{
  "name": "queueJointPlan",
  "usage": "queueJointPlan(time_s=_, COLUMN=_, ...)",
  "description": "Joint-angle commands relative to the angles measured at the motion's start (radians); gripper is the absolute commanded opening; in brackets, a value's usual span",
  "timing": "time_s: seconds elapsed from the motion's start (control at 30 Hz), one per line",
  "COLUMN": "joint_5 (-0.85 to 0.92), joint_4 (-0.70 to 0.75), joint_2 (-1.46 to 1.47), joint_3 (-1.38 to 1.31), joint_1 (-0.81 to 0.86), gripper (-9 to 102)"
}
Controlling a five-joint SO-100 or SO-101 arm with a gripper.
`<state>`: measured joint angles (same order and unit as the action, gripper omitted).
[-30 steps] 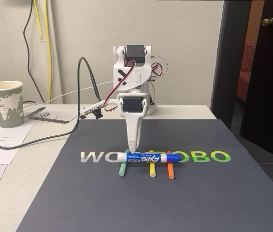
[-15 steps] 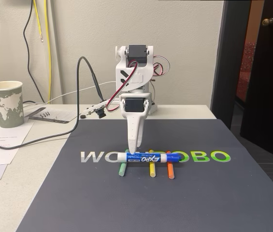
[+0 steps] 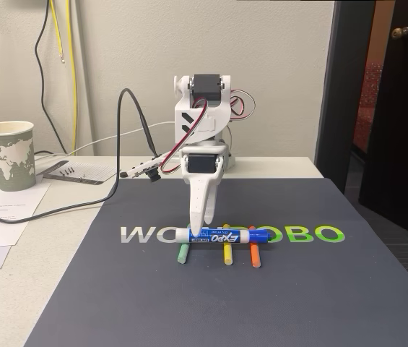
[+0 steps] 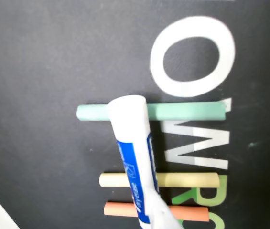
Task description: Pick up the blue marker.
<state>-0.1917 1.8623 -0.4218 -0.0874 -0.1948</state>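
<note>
Gripper (image 3: pixel 198 230) is lowered onto the blue marker (image 3: pixel 222 236), which is laid crosswise over green (image 3: pixel 183 253), yellow (image 3: pixel 227 254) and orange sticks (image 3: pixel 254 255) on a dark mat (image 3: pixel 153 303). The claw is open, not clamped.

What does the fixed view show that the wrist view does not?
Fixed view alone: the arm, a paper cup, cables, papers and both ends of the mat lettering. Wrist view alone: from above, the marker lies across all three sticks, and its white end reaches past the green stick. Both: the marker, the green, yellow and orange sticks, and part of the lettering.
</note>
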Motion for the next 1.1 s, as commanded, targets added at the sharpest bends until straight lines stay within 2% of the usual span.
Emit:
queueJointPlan(time_s=0.0, joint_5=-0.006, joint_4=0.121, joint_2=-0.009, joint_3=0.0, joint_1=-0.012, gripper=44)
queueJointPlan(time_s=1.07, joint_5=-0.089, joint_4=0.163, joint_2=0.026, joint_3=0.023, joint_1=-0.044, gripper=57)
